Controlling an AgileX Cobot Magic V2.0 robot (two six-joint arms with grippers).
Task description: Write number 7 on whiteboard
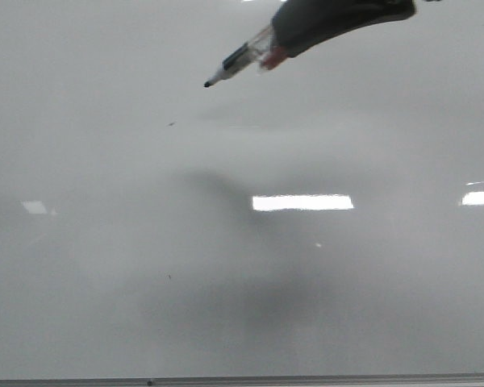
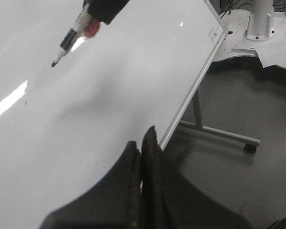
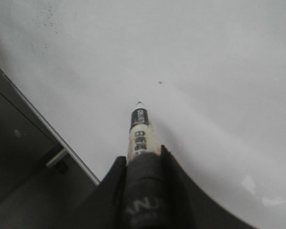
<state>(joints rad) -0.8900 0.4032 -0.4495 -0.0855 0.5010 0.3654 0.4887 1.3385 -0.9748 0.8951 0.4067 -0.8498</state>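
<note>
The whiteboard [image 1: 105, 290] is a glossy pale grey board that fills the front view, with bright light reflections on it. No number 7 shows on it, only tiny dark specks. My right gripper [image 3: 140, 155] is shut on a marker [image 3: 140, 133] with a clear barrel and a black tip. In the front view the gripper [image 1: 286, 44] comes in from the top right and the marker [image 1: 238, 63] points down-left, its tip just above the board. The marker also shows in the left wrist view [image 2: 69, 40]. My left gripper [image 2: 143, 143] is shut and empty near the board's edge.
The board's thin grey frame [image 2: 190, 95] stands on a metal leg with a caster [image 2: 250, 145] over a dark floor. A white stand base [image 2: 257, 28] is beyond it. The frame edge also shows in the right wrist view [image 3: 52, 133].
</note>
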